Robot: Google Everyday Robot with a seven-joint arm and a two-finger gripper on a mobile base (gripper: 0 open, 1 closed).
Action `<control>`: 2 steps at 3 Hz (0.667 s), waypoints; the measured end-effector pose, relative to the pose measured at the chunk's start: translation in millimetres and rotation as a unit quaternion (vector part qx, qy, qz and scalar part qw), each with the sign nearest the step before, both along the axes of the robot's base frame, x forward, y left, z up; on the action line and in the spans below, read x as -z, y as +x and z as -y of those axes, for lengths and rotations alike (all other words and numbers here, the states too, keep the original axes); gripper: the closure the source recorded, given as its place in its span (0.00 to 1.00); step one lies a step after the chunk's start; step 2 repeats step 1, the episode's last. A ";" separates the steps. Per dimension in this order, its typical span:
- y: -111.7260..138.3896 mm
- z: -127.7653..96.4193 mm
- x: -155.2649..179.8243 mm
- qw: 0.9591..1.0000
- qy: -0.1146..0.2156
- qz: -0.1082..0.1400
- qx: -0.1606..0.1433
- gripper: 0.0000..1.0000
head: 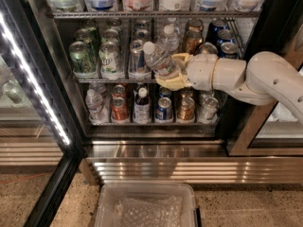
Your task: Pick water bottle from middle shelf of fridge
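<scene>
Hand (173, 71) clasps tilted water bottle (158, 58); cans (109, 59) behind.

End effector (173, 73) (at middle shelf (106, 80)) hides the water bottle's (157, 58) base.

Shop-like place: gripper (176, 71) at a stocked commercial drinks fridge (156, 165).

1. You'll see the water bottle (159, 60), clear ribbed plastic with a white cap, tilted with the cap toward the upper left.
2. Its lower end sits inside the gripper (176, 71), whose yellowish fingers (173, 83) clasp it.
3. It hangs just in front of the middle shelf (113, 80), a chrome wire rack.
4. The fridge (161, 167) stands open, with a ribbed steel base.
</scene>
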State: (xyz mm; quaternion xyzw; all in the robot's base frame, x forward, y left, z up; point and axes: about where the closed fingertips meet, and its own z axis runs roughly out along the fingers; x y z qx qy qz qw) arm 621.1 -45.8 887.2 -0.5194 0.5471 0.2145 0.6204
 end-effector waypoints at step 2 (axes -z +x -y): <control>0.0 0.0 0.0 1.000 0.000 0.000 0.000 1.00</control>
